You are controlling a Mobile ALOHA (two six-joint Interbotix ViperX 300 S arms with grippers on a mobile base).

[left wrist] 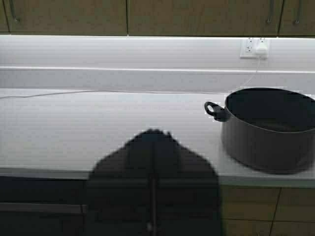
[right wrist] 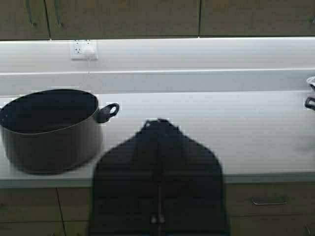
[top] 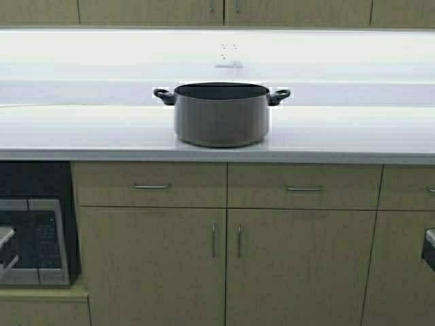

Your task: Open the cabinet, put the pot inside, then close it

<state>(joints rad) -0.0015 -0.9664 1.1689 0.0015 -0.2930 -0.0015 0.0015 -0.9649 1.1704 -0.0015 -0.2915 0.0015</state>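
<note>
The pot point(top: 220, 115) stands upright on the white worktop point(top: 81, 132), near its front edge, above the seam between two drawers. It is lidless, with a black inside and two small loop handles at the rim. The left tool point(left wrist: 152, 147) shows in its wrist view as a dark closed shape, its fingers pressed together, held low in front of the worktop edge, with the pot off to one side and well apart. The right tool point(right wrist: 158, 142) looks the same in its own view, also closed and holding nothing, and the pot is again to the side and not touched.

Above the worktop, the cabinet point(top: 224, 12) shows only its lower edge, both doors shut, with two slim handles point(top: 236, 5) at the inner edges. On the white back wall behind the pot there is an outlet point(top: 229, 49) with a plug in it, and a thin white cable point(left wrist: 123, 91) lies along the worktop. Below are drawers point(top: 151, 185) and tan lower doors point(top: 153, 265). A microwave point(top: 32, 239) sits in a niche at the left.
</note>
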